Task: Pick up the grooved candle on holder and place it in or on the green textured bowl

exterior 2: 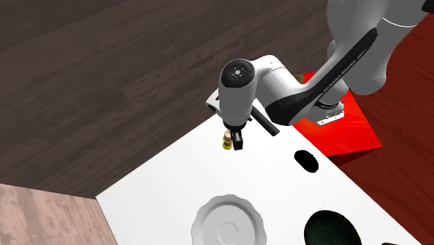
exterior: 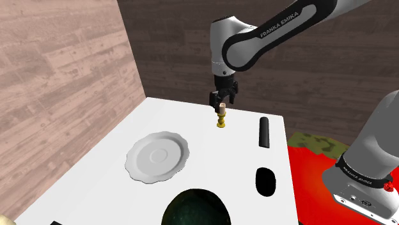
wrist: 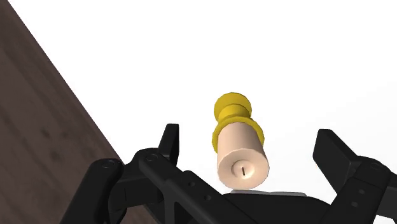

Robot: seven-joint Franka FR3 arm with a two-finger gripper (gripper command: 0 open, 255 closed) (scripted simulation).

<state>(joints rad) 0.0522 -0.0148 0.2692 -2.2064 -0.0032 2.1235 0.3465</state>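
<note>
The candle is a short pale stub on a yellow holder, standing upright near the far edge of the white table. My gripper hangs straight over it, open, with one black finger on each side of the candle's top. In the wrist view the candle stands between the spread fingers and neither touches it. From the second exterior view the gripper half hides the candle holder. The dark green bowl sits at the table's near edge.
A white scalloped plate lies between the candle and the bowl. A black bar and a black oval thing lie toward the shoulder view's right. The table's far edge runs just behind the candle, with dark wood wall beyond.
</note>
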